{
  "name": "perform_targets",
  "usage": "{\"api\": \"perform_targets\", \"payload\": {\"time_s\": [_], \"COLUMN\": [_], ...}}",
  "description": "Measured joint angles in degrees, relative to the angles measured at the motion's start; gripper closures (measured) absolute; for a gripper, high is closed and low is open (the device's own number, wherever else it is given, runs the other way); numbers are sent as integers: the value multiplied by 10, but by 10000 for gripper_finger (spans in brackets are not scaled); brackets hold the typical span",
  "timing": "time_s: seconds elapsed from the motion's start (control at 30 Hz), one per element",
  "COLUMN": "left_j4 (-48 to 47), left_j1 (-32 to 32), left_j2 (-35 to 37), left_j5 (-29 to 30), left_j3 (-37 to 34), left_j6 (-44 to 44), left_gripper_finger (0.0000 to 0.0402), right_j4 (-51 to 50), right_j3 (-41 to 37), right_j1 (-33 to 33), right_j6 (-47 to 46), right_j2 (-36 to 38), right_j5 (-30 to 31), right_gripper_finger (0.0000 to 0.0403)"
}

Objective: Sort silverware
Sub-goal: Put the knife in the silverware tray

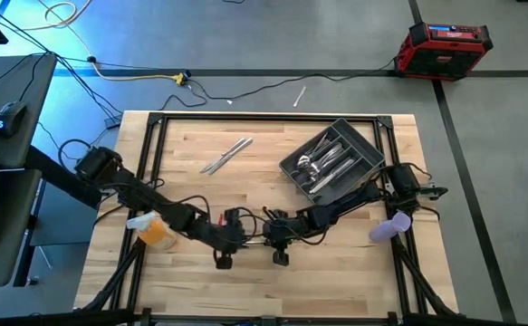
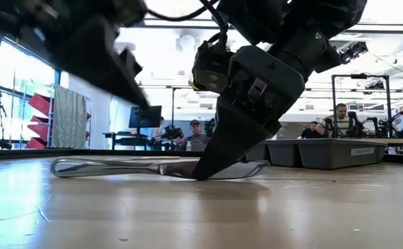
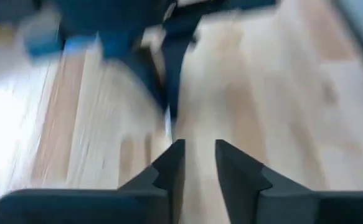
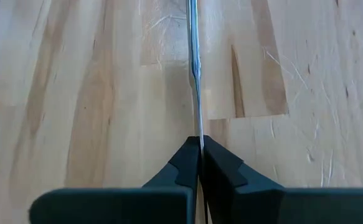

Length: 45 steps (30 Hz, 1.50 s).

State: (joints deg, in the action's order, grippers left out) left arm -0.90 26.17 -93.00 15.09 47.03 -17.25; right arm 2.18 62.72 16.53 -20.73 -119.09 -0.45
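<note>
From above, the grey tray [image 1: 373, 156] sat toward the far right of the table [image 1: 191, 281] and already held a good pile of silverware [image 1: 325, 163]. 2 loose pieces [image 1: 226, 155] lay well apart from it on the bare wood to its left, and 1 more small piece [image 1: 299, 96] lay on the floor beyond the table. Both arms met low near the front middle, the left gripper [image 1: 230, 237] just beside the right gripper [image 1: 273, 239].

At table height, a knife [image 2: 128, 167] stood on its thin edge on the wood, and the dark fingers [image 2: 222, 149] of the right arm came down onto it near its blade end.

The left wrist camera showed the left gripper [image 3: 200, 163] spread a little, with nothing between its fingers and a thin sliver of metal just ahead.

The right wrist camera showed the right gripper [image 4: 199, 154] pressed together on the knife [image 4: 193, 68], pinching its thin edge.

I judged the sort well along but unfinished: this knife and the 2 loose pieces were not yet in the tray.
</note>
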Motion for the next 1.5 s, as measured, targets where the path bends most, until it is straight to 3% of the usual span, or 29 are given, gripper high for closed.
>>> {"api": "perform_targets", "payload": {"time_s": [0.27,0.57,0.93,1.23,1.5], "left_j4": [-22,-28,-23,-24,-28], "left_j1": [-6,-15,-15,-25,-24], "left_j2": [-14,-23,-66,-67,-68], "left_j5": [-2,-11,-12,-36,-16], "left_j3": [-22,-33,-30,-30,-30], "left_j6": [-51,-77,-82,-75,-62], "left_gripper_finger": [241,233,276,388,397], "right_j4": [6,7,9,11,15], "right_j3": [-2,-2,-2,-3,-4], "right_j1": [0,-1,-1,-2,-2], "right_j6": [0,0,0,2,5], "right_j2": [0,0,0,0,4], "right_j5": [-1,-1,-2,-4,-24], "right_gripper_finger": [402,402,403,403,402]}}
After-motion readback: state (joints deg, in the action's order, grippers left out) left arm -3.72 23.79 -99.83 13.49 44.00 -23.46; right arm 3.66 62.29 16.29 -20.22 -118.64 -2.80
